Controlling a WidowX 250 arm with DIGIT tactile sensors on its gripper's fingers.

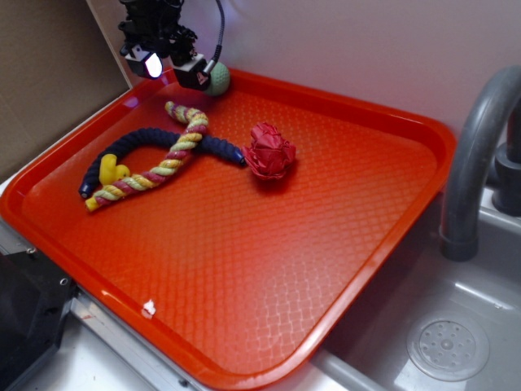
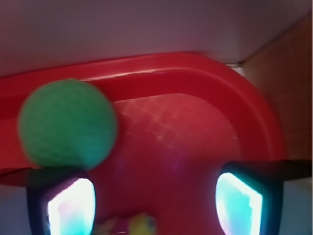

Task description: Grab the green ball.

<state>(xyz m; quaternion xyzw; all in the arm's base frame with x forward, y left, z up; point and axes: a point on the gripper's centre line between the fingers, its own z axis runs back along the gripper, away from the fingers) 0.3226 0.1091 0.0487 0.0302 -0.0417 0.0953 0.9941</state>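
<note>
We see the gripper point(image 1: 174, 67) hanging over the far left corner of the red tray point(image 1: 366, 244), its 2 fingers spread apart with nothing between them. In the wrist view the 2 fingertips point(image 2: 68, 205) glow pale at the bottom edge, one at each side, and tray floor and one end of a braided rope show in the gap between them.

The green ball point(image 1: 217, 78) sits in that same far corner of the tray, close against the raised rim. In the exterior view it peeks out just beside one finger, partly hidden by it. In the wrist view the green ball point(image 2: 67, 123) lies just above the left-hand fingertip in the picture, off to the side of the gap and not inside it; we cannot tell whether the finger touches it. The ball is blurred there, though a fine ridged texture shows on its surface.

Nearer the middle of the tray rests the red ball point(image 1: 269, 151), crumpled and ruffled, well apart from the green one. To its left lies a braided rope toy point(image 1: 163, 169) in yellow, pink and green, crossed over a dark blue rope point(image 1: 146, 140), with a small yellow duck point(image 1: 111, 169) between them.

The tray lies beside a grey sink point(image 1: 456, 342), where a grey faucet point(image 1: 472, 163) arches up at the right.
</note>
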